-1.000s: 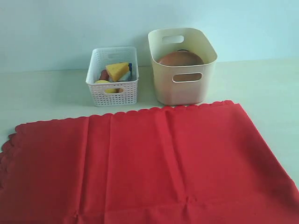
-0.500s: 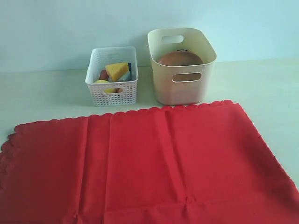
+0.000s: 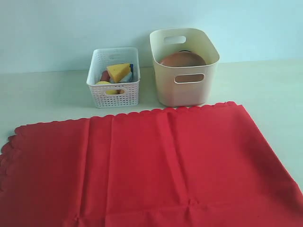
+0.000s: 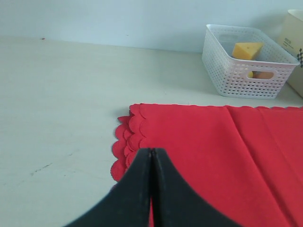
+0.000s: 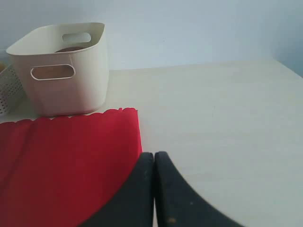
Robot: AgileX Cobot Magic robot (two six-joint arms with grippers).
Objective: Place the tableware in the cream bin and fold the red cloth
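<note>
Two grippers are in play, and both have their jaws pressed together with nothing between them. The left gripper [image 4: 151, 158] hangs above the scalloped left end of the red cloth [image 3: 151, 165]. The right gripper [image 5: 154, 161] hangs at the cloth's straight right edge, with bare table [image 3: 265, 80] beyond it. The cloth lies flat and unfolded, its long axis running left to right in front of the cream bin [image 3: 187, 94] and the white perforated basket [image 3: 113, 97]. A round brown wooden plate [image 3: 182, 59] rests inside the cream bin. No tableware is visible on the table, so folding appears to be the remaining step. Each arm is nearer its own short end; the jaws must open before either end can be pinched.
</note>
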